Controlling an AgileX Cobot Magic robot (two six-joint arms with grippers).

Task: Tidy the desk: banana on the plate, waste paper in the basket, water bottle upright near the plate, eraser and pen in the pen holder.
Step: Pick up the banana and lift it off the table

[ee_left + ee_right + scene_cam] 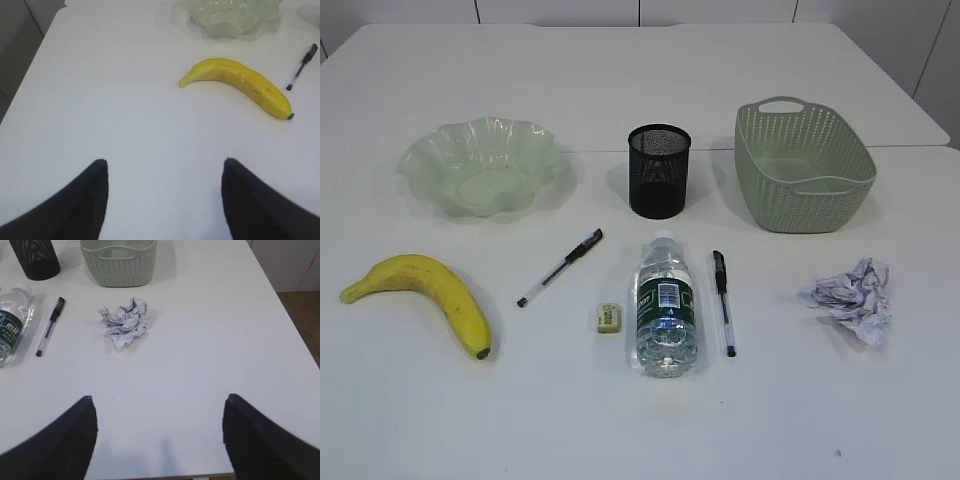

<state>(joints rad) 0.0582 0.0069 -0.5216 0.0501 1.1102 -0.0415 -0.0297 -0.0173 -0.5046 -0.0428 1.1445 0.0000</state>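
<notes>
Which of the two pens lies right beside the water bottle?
The pen on the bottle's right, lying almost parallel to it. The other pen lies slanted further left, between the banana and the bottle.

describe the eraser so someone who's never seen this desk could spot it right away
Start at the clear water bottle lying on its side near the middle of the white desk. Just to its left, apart from it, sits the eraser. It is a tiny pale yellowish block, by far the smallest thing there, lying between the bottle and the slanted pen nearer the banana.
</notes>
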